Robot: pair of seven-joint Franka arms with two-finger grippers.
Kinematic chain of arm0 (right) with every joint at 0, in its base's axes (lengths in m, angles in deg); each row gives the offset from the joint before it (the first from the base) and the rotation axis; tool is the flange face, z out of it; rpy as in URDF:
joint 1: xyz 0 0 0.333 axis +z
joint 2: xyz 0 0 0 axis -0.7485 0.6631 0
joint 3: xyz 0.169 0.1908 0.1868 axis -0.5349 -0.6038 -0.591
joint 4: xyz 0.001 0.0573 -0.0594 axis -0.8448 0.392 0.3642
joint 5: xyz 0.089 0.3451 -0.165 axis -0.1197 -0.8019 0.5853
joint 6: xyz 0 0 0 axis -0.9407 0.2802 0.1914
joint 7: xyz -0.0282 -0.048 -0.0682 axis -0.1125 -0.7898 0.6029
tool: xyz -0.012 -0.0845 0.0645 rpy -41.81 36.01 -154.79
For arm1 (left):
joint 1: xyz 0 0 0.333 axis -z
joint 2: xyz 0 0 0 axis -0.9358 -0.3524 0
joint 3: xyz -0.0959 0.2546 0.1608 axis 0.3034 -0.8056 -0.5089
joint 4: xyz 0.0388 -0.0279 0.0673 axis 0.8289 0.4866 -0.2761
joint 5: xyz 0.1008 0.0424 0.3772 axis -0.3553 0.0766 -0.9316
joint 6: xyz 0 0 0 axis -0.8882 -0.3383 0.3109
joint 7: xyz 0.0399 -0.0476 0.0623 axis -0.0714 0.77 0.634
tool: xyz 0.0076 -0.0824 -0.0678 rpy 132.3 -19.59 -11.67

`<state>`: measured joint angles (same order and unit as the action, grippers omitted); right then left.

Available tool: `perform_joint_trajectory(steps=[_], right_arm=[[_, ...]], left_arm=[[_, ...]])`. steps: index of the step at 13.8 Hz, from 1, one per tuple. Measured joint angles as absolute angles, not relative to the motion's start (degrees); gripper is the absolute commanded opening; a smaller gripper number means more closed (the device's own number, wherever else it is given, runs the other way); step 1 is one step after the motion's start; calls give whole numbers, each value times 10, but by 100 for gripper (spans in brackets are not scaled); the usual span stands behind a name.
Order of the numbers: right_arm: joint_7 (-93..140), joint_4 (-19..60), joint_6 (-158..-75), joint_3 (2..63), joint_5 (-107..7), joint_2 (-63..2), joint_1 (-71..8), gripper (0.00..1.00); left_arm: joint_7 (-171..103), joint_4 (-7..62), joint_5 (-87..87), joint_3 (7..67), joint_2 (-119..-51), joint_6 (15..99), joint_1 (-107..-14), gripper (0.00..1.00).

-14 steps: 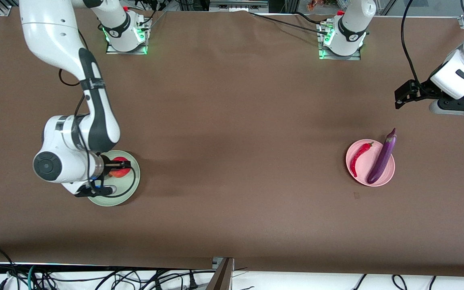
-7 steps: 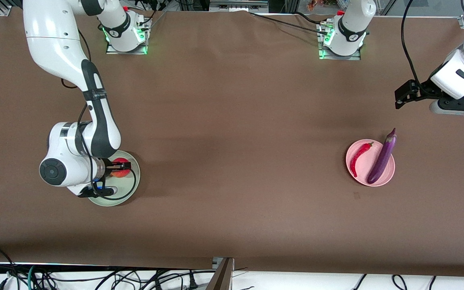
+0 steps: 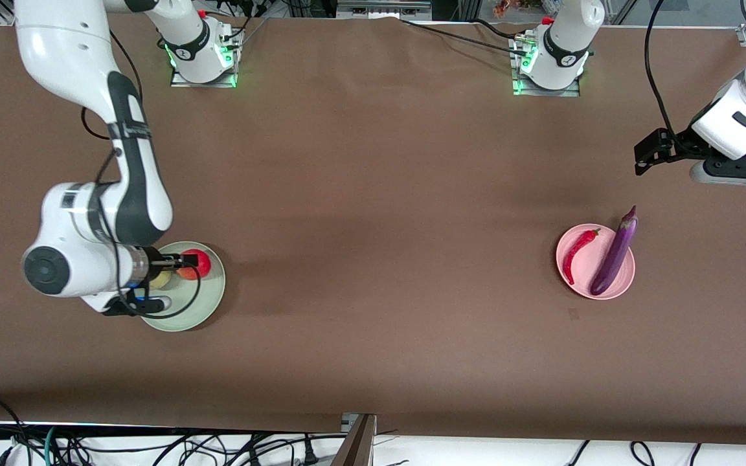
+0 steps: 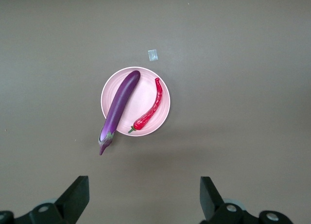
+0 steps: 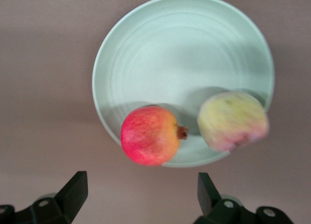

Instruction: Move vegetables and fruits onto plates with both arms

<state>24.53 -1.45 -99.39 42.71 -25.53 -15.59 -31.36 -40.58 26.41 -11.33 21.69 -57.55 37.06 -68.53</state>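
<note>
The purple eggplant (image 3: 614, 255) lies across the pink plate (image 3: 587, 285), its stem end past the rim, with the red chili pepper (image 3: 577, 251) beside it; the left wrist view shows the eggplant (image 4: 119, 107), chili (image 4: 150, 107) and plate (image 4: 141, 93). My left gripper (image 3: 640, 155) (image 4: 144, 197) hangs open and empty, high over bare table beside that plate, and waits. The red apple-like fruit (image 3: 197, 262) (image 5: 149, 141) and the peach (image 3: 161, 279) (image 5: 233, 121) sit on the mint green plate (image 3: 208, 304) (image 5: 182, 49). My right gripper (image 3: 184, 262) (image 5: 141, 199) is open and empty above the plate's rim by the red fruit.
The two arm bases (image 3: 203, 55) (image 3: 551, 61) stand at the table's edge farthest from the front camera. A small pale scrap (image 3: 573, 314) (image 4: 153, 54) lies on the brown table just nearer to the front camera than the pink plate. Cables hang below the nearest edge.
My right arm has lifted a little and shifted slightly toward its own end of the table, partly uncovering the peach on the green plate. The left arm, the pink plate and its vegetables have not moved.
</note>
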Motion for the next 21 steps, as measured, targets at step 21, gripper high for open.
perform_joint_trajectory(steps=[21], right_arm=[[225, 70, -781, 309, -107, -523, -460, 100]], left_arm=[[-406, 263, -113, 219, -577, 371, -683, 100]])
